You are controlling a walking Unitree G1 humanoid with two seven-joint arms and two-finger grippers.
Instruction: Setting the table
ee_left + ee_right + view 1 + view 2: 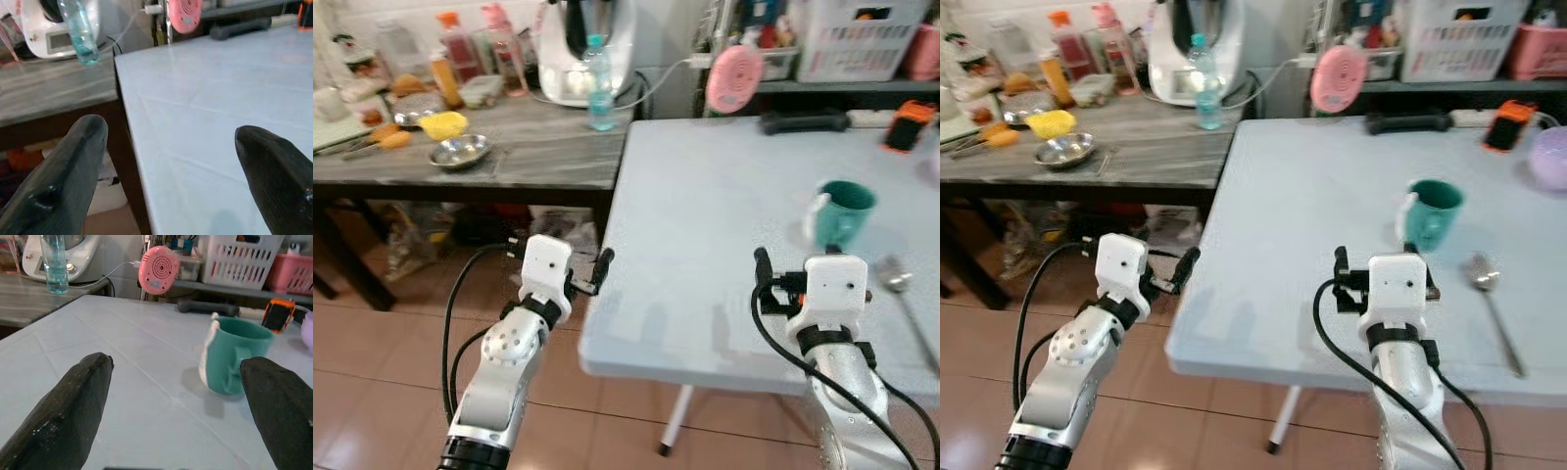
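Left gripper (168, 161): black fingers spread wide, empty, held at the near left corner of the pale blue-grey plastic table (705, 206), one finger over the tabletop and the other past its edge.
Right gripper (178, 406): black fingers spread wide, holding nothing, low over the near part of the table and aimed towards the mug.
Teal ceramic mug with a teal handle (234, 355): upright on the table just beyond the right gripper, handle turned towards the robot.
Silver metal spoon (1489, 294): flat on the table to the right of the mug, bowl end away from the robot.
Lilac bowl (1549, 157): at the table's right edge, beyond the spoon.
Orange and black device (909, 125): standing near the far right edge.
Black cylindrical handle (803, 121): lying along the far edge.
Pink round fan (159, 270): standing just behind the far edge.
Grey wooden side table (538, 147): left of the main table, carrying a shallow steel dish (459, 151), a clear water bottle with a blue cap (598, 83) and a white kitchen appliance (582, 44).
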